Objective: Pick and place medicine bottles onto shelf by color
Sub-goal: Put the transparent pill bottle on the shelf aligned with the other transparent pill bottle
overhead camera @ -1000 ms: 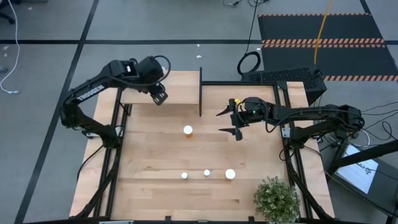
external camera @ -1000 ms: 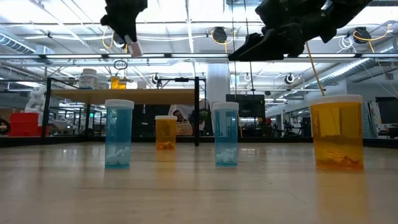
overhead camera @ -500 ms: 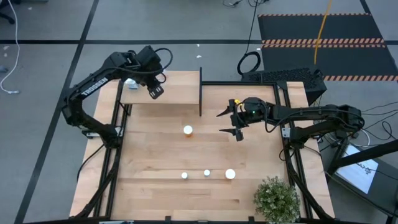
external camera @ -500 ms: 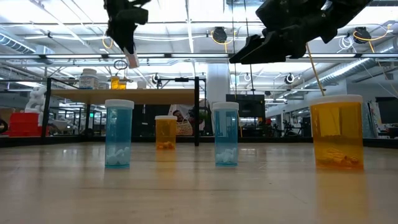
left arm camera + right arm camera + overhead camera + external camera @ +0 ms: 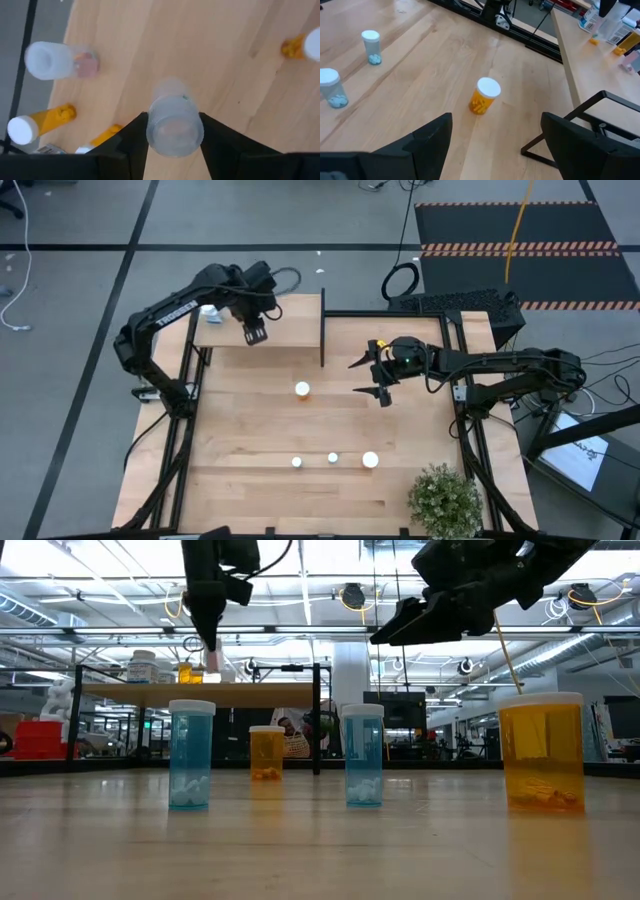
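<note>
My left gripper [image 5: 253, 334] hangs over the shelf [image 5: 290, 325], pointing steeply down and shut on a pale clear medicine bottle [image 5: 175, 127]. Several bottles stand or lie at the shelf's left end, among them a clear one [image 5: 55, 61] and an orange one [image 5: 40, 125]. An orange bottle [image 5: 302, 390] stands mid-table on its base. Near the front edge stand two blue bottles [image 5: 192, 755] [image 5: 363, 755] and a large orange one [image 5: 541, 752]. My right gripper [image 5: 379, 377] hovers open to the right of the shelf's black upright panel [image 5: 322, 330], holding nothing. My left gripper pinches the pale clear bottle by two opposite sides of its round body [image 5: 151, 129], one finger on each side. The fingers come from above, pointing down. The bottle, seen end-on in the wrist view, hangs clear above the shelf board [image 5: 210, 45].
A green potted plant [image 5: 445, 500] stands at the table's near right corner. Bare board lies on the shelf between the bottles at its left end and the upright panel. The tabletop [image 5: 250, 430] between the shelf and the front row is open wood except for the orange bottle.
My left gripper has sunk toward the shelf with the bottle still held, drifting slightly along the board. It has rolled about its wrist and now points more steeply down.
</note>
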Controlling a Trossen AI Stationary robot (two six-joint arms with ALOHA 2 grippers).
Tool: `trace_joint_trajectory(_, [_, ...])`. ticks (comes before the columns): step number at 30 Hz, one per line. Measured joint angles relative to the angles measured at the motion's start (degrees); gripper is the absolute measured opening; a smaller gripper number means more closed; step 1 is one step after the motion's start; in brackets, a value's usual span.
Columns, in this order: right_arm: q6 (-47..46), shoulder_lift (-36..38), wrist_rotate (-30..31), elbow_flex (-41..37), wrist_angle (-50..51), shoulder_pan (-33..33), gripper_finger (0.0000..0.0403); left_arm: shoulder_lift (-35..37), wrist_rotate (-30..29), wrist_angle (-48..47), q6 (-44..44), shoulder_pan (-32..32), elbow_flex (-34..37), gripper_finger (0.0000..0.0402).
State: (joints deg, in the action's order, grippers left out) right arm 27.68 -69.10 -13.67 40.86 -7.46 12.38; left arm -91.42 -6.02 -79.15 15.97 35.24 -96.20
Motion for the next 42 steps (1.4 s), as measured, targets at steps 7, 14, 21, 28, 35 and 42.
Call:
trace_joint_trajectory(7, [0.0, 0.0, -0.1, 0.0, 0.1, 0.0, 0.0297, -1.0, 0.0, -0.4, -1.1, 0.9, 0.0, 0.0159])
trace_joint_trajectory(14, [0.2, 0.0, -0.1, 0.0, 0.0, 0.0, 0.0297, -1.0, 0.0, 0.8, -0.3, 3.6, 0.0, 0.0159])
trace_joint_trajectory(21, [0.4, 0.0, -0.1, 0.0, 0.0, 0.0, 0.0297, -1.6, 0.7, 2.2, 4.5, 5.4, 0.0, 0.0159])
trace_joint_trajectory(28, [0.5, 0.0, -0.1, 0.0, 0.0, 0.0, 0.0297, -4.7, 3.0, 1.5, 7.3, 7.4, 0.0, 0.0159])
trace_joint_trajectory(35, [0.7, 0.0, -0.1, 0.0, 0.0, 0.0, 0.0297, -5.6, 4.3, 1.0, 8.9, 7.6, 0.0, 0.0159])
trace_joint_trajectory(42, [0.7, 0.0, -0.1, 0.0, 0.0, 0.0, 0.0297, -5.6, 4.1, 1.1, 8.3, 8.0, 0.0, 0.0159])
